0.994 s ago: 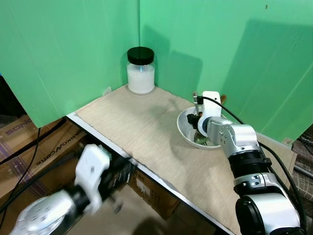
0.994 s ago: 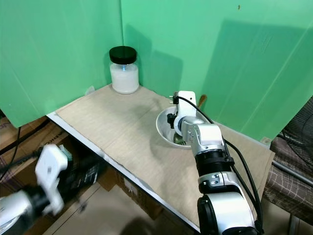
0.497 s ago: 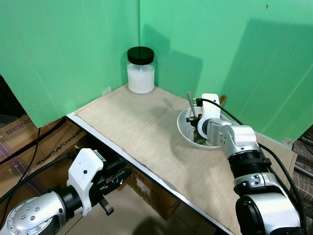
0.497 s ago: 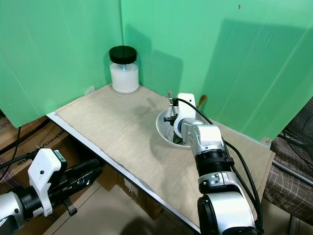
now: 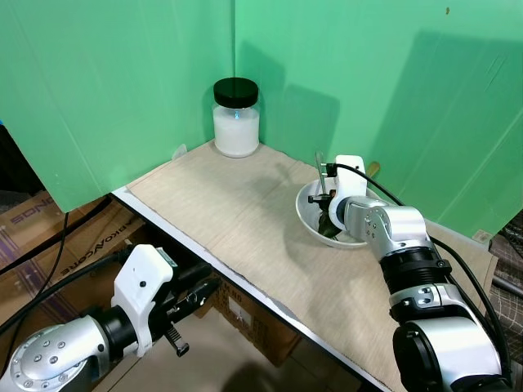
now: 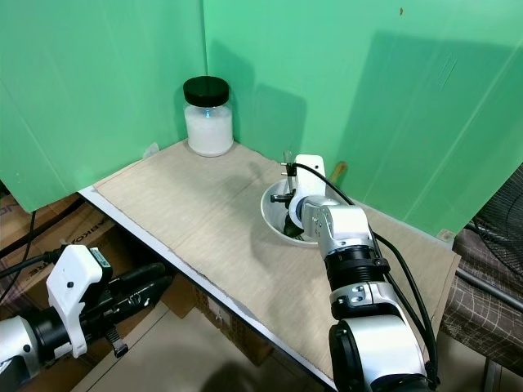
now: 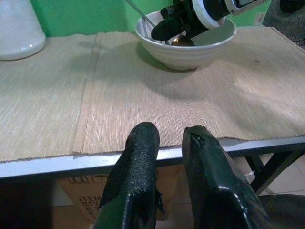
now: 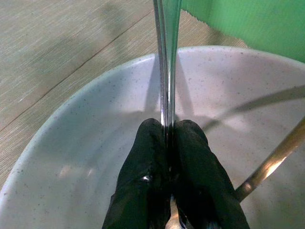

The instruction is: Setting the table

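Head stereo pair looks down at the beige woven-mat table (image 5: 237,220). Both wrist cams share the white speckled bowl (image 7: 190,47), right one right up close.

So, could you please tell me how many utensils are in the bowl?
2: a silver utensil pinched by the right gripper, and a gold-toned handle leaning on the bowl's far side. Others may be hidden.

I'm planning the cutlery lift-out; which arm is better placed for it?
Right: the right gripper is inside the bowl, shut on the silver utensil. The left gripper is held out past the table edge.
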Available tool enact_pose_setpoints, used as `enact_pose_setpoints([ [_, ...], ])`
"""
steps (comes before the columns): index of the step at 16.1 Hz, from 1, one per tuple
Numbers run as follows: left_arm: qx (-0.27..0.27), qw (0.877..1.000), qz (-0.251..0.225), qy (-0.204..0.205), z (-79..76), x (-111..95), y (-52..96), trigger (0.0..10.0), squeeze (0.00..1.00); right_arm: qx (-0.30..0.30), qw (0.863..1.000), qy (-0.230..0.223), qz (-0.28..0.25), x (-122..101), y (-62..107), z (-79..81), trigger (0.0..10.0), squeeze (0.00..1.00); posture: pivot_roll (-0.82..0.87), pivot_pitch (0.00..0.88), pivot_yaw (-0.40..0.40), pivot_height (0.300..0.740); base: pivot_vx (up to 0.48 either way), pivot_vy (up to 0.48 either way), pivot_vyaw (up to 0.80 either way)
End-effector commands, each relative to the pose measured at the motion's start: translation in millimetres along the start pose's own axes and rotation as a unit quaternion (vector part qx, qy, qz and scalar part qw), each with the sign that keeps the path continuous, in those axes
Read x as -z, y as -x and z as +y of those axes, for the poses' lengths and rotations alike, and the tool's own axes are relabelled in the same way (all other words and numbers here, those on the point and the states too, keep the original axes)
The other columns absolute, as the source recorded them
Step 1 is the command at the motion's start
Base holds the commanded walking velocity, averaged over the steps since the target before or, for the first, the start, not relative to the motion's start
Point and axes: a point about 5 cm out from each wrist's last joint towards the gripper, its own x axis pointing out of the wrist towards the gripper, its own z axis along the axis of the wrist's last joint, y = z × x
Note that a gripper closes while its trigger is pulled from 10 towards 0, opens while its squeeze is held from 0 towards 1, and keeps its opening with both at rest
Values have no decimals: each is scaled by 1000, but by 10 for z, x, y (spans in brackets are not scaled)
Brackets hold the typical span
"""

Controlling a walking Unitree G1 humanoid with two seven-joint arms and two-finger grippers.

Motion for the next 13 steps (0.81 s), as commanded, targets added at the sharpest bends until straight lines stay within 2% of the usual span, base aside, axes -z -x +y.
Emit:
enact_pose_setpoints([
  [1, 0, 1000, 4, -4, 14, -8, 2, 10000, 0, 2, 1000, 0, -15, -80, 16, -1, 0, 0, 44, 0, -29, 740, 0, 0, 0],
  [4, -1, 1000, -1, -10, 35, -29, -19, 10000, 0, -23, 997, -8, -69, -319, 187, 14, 0, 0, 37, 0, -22, 740, 0, 0, 0],
  [9, 1, 1000, -9, -13, 37, -62, -59, 10000, 0, -41, 991, -30, -122, -488, 458, -73, 0, 0, 26, 0, -13, 740, 0, 0, 0],
  [11, -5, 1000, -21, -15, 35, -100, -94, 10000, 0, -70, 984, -24, -163, -497, 631, -75, 0, 0, 27, 0, -14, 740, 0, 0, 0],
  [12, -17, 999, -25, -12, 47, -110, -116, 10000, 0, -77, 982, -24, -168, -451, 675, -77, 2980, 0, 14, 0, -9, 740, 0, 0, 0],
  [13, -38, 999, -19, -15, 81, -81, -156, 10000, 0, -83, 981, -23, -174, -355, 682, -90, 4510, 0, 11, 0, -6, 740, 0, 0, 0],
])
